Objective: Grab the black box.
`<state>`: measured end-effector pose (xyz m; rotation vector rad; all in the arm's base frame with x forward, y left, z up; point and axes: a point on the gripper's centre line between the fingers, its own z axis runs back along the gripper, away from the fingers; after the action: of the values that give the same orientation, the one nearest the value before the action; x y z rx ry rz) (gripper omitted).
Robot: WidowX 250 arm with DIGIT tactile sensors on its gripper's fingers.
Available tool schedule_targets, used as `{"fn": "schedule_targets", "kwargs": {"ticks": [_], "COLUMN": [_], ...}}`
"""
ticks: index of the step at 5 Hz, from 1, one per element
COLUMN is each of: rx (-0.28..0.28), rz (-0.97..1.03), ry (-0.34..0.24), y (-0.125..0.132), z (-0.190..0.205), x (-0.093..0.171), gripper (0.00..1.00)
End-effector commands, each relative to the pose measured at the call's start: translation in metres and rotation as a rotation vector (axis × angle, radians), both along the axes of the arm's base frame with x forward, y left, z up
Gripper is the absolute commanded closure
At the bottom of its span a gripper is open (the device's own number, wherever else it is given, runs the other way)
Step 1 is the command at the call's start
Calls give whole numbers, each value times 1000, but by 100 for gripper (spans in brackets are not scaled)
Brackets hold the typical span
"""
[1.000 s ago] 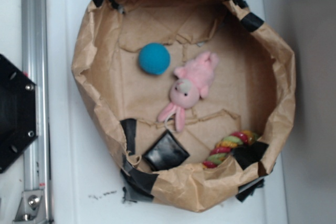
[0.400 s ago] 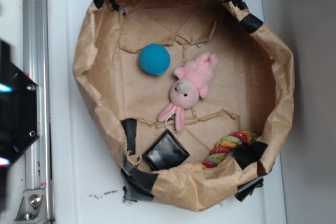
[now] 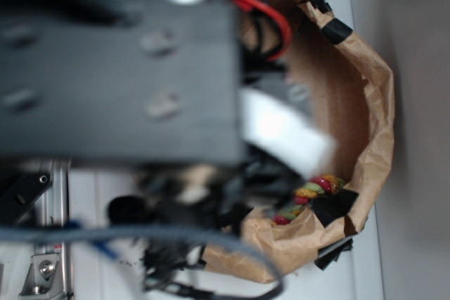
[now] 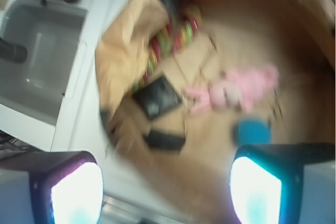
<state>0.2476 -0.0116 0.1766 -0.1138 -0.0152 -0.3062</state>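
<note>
At the bottom of the wrist view the jaws [image 4: 165,192] stand wide apart with nothing between them, their two fingertips [image 4: 73,192] lit bright at the lower corners. Beyond them, motion blur softens the scene. The black box [image 4: 156,97] lies flat on the floor of the brown paper basket [image 4: 121,56], near its left wall and well apart from the jaws. Just below the box lies a strip of black tape [image 4: 165,140]. A multicoloured rope toy [image 4: 170,40] rests beside the box, toward the top. A pink plush bunny [image 4: 236,90] lies to the right of the box, with a blue ball [image 4: 253,131] below it. Outside the basket, the white table [image 4: 86,93] shows at left. In the exterior view the blurred robot arm [image 3: 119,82] covers most of the basket and hides the box; the rope toy remains visible at lower right.
</note>
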Motion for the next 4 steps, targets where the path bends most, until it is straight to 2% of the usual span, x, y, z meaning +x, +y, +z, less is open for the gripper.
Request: {"fn": "schedule_targets", "kwargs": {"ticks": [1, 2, 3, 4], "rx": [0, -8, -47, -86], "rz": [-213, -295, -339, -404], "ry": [-22, -18, -54, -59], "y": [32, 30, 6, -21], "z": [-47, -76, -98, -104], "x": [19, 24, 29, 21], "gripper": [0, 0, 0, 0]}}
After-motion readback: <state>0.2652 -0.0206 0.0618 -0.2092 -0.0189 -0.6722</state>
